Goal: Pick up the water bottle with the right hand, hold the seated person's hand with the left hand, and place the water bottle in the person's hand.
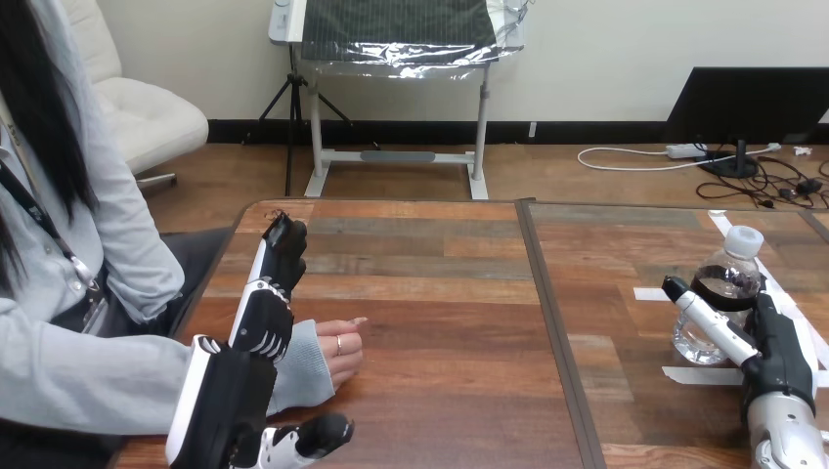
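Note:
A clear water bottle (725,298) with a white cap stands on the table at the right. My right hand (782,357) is at its right side. The thumb lies across the bottle's front and the fingers reach round behind it, so the bottle stands between them, not yet gripped, still on the table. The person's hand (340,350) rests on the table at the left, fingers loosely curled. My left hand (256,327) hovers over the person's wrist and sleeve. Its fingers (281,252) point straight away from me, and its thumb (318,434) sticks out near the front edge. It grips nothing.
White tape strips (692,373) mark the table around the bottle. A dark seam (547,322) runs front to back through the middle of the table. The person sits close against the table's left edge.

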Controlling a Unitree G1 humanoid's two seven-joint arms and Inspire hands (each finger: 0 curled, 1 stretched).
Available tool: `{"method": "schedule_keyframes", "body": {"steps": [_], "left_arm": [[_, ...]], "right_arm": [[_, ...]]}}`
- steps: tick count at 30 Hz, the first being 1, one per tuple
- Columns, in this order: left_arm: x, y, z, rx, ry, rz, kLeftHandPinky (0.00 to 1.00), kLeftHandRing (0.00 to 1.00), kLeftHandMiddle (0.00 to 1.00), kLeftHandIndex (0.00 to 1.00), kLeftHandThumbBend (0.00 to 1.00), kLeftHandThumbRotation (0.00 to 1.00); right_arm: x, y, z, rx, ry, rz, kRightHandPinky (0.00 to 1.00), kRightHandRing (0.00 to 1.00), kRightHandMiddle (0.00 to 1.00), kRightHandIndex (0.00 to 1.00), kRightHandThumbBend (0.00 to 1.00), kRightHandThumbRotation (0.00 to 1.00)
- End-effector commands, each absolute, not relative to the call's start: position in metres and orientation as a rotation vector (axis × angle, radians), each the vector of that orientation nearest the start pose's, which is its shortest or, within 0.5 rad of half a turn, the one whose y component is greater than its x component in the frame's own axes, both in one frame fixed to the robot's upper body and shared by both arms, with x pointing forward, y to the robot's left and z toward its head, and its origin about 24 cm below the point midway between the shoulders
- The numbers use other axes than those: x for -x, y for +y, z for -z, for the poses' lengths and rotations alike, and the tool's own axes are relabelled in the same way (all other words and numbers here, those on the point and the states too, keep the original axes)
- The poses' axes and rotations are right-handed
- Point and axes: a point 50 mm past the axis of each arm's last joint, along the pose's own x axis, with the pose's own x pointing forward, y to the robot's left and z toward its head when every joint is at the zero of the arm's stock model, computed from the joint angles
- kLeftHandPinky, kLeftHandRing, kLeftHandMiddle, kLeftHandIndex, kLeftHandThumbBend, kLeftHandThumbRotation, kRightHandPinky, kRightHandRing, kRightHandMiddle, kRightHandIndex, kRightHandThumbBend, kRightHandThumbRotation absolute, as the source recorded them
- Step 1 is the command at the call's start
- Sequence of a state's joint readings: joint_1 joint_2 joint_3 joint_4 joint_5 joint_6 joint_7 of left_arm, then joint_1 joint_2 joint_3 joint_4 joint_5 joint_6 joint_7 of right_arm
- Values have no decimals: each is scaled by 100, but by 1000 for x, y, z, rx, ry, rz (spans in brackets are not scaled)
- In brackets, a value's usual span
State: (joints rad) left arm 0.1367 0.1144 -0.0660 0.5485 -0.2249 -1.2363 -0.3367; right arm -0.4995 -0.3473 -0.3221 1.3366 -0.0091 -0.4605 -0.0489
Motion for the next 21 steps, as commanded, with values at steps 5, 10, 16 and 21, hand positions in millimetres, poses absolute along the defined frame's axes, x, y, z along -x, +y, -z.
{"method": "schedule_keyframes", "body": {"steps": [5, 10, 16, 21], "left_arm": [[-182, 169, -21, -56, -632, 225, 100, 100, 100, 100, 100, 68], [-182, 170, -21, -60, -638, 220, 100, 100, 100, 99, 100, 68], [-182, 171, -21, -62, -638, 224, 100, 100, 100, 98, 100, 68], [-182, 171, -21, -65, -637, 225, 100, 100, 100, 98, 100, 69]], "right_arm": [[-305, -281, 10, 131, 268, 364, 93, 96, 95, 99, 100, 41], [-306, -281, 10, 132, 280, 378, 91, 94, 94, 99, 100, 40], [-307, -280, 9, 123, 274, 418, 83, 90, 91, 95, 100, 32], [-309, -279, 8, 94, 272, 445, 76, 83, 87, 90, 99, 18]]}}
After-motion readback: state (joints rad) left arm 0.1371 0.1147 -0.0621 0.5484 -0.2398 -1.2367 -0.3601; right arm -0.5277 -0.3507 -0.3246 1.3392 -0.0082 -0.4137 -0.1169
